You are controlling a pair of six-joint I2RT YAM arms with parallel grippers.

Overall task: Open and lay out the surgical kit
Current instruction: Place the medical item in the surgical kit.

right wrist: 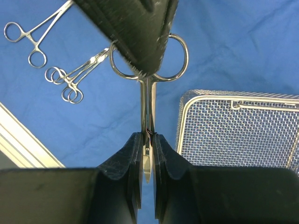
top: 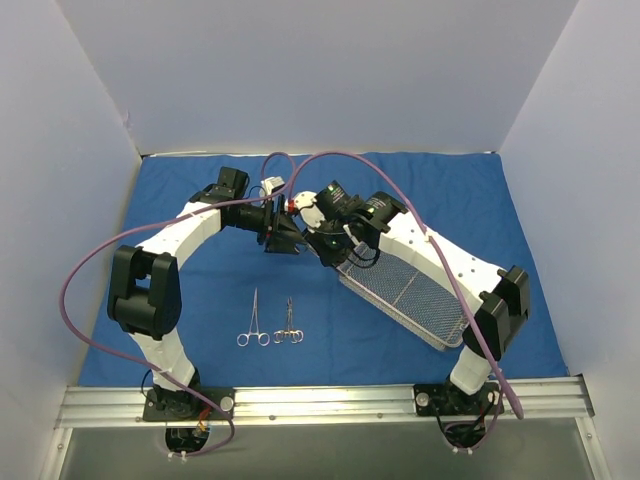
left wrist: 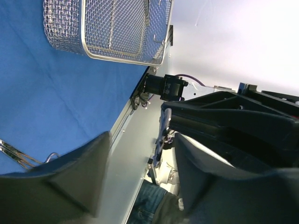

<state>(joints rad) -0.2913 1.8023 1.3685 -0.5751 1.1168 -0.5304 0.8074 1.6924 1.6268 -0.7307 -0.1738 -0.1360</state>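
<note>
Closest to the lens in the right wrist view, the right gripper (right wrist: 146, 140) is pinched tight on the working end of a ring-handled tool (right wrist: 148, 100) and holds it in the air. The tool's two finger rings point away, toward the left gripper (left wrist: 140, 158). One dark finger of that left gripper covers the rings from above. In its own wrist view its jaws stand well apart with the tool's metal handle seen edge-on between them, so I judge it has not gripped the tool yet.

The blue cloth (top: 350, 350) is the biggest thing in view and lies unfolded flat across the table, so the opening part looks done. The wire tray (top: 420, 305) sits on the cloth on the right at a slant, partly under the right arm. The mesh that shows looks bare, but I cannot tell what the arm hides.

Three tools are laid out mid-cloth, side by side with their rings toward the arm bases — the longer clamp (top: 254, 325) on the left and two shorter clamps together just beside it.

By my reading the job is past halfway — the wrap is open and three tools are placed. A fourth is in the air between the arms, well above the laid tools, and has yet to be set down next to them.
</note>
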